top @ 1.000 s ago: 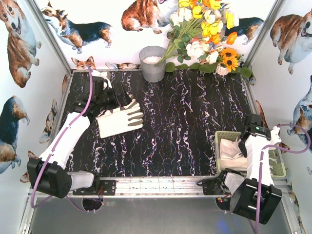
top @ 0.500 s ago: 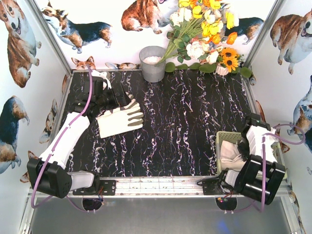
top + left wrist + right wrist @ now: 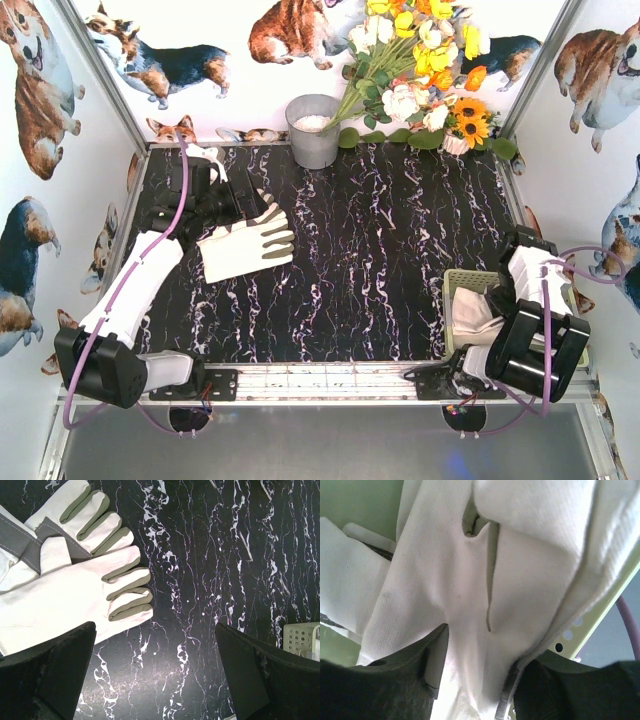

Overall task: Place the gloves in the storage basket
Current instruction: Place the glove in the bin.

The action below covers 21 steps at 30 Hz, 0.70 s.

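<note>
Corgi-print walls [image 3: 40, 90] box in a black desk [image 3: 400, 230] veined with white. At the top centre of the overhead frame I see a grey metal bucket [image 3: 313, 130], with a bunch of flowers [image 3: 420, 70] just to its right.

Two gloves [image 3: 245, 245] lie flat on the desk in the upper left, overlapping, fingers pointing toward the right of the frame. In my left wrist view the nearer one covers part of the other, which shows grey palm patches. My left pincer [image 3: 155, 680] hangs beside their fingertips, its jaws spread wide with only bare desk between them.

The storage basket [image 3: 458, 278] sits at the lower right by the near edge of the desk, well apart from those two gloves. My right arm [image 3: 535, 320] bends over it and hides most of it. A third glove [image 3: 472, 315] lies bunched inside, on the basket's left side.

In the right wrist view my right pincer [image 3: 477, 680] is down in the basket. Cream cloth fills the gap between its fingers [image 3: 385, 690]. I cannot tell whether they pinch it or merely flank it.
</note>
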{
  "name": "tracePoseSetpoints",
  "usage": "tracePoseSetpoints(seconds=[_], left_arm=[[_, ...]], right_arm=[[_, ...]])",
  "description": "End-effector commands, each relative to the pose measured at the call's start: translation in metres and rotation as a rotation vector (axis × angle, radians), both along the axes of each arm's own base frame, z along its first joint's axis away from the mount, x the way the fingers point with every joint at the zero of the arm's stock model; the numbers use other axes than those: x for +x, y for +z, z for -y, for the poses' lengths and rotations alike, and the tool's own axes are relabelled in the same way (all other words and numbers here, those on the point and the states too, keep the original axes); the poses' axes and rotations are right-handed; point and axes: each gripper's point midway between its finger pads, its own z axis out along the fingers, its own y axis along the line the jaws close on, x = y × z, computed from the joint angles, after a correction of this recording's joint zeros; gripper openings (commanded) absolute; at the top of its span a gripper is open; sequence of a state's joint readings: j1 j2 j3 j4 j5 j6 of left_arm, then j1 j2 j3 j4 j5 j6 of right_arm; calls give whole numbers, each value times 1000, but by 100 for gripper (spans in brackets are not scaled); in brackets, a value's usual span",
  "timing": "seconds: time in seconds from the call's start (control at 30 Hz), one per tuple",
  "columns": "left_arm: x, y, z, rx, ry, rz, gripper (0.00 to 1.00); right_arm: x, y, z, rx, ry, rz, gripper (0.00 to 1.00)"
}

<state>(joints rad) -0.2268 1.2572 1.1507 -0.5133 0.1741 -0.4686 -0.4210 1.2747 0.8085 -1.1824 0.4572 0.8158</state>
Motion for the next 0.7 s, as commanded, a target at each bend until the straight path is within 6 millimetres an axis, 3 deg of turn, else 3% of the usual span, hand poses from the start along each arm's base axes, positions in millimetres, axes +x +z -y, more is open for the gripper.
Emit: tracePoseSetpoints(seconds=[0.0,0.23,0.33,0.6,0.67], left_arm=[[0,8,-7,7,11,32,100],[1,10,-5,4,-4,34,100],[1,11,-4,-1,-13,35,100],[1,17,-1,-6,-31,39,100],[1,19,-2,-2,-31,40,100]], right_arm=[[5,17,9,-51,-29,28,53],[-3,35,10,-89,-60,43,82],[-9,47,11,-116,-76,42,90],[-5,73,13,-157,-82,145,93],[4,82,11,-134,-44,183,93]])
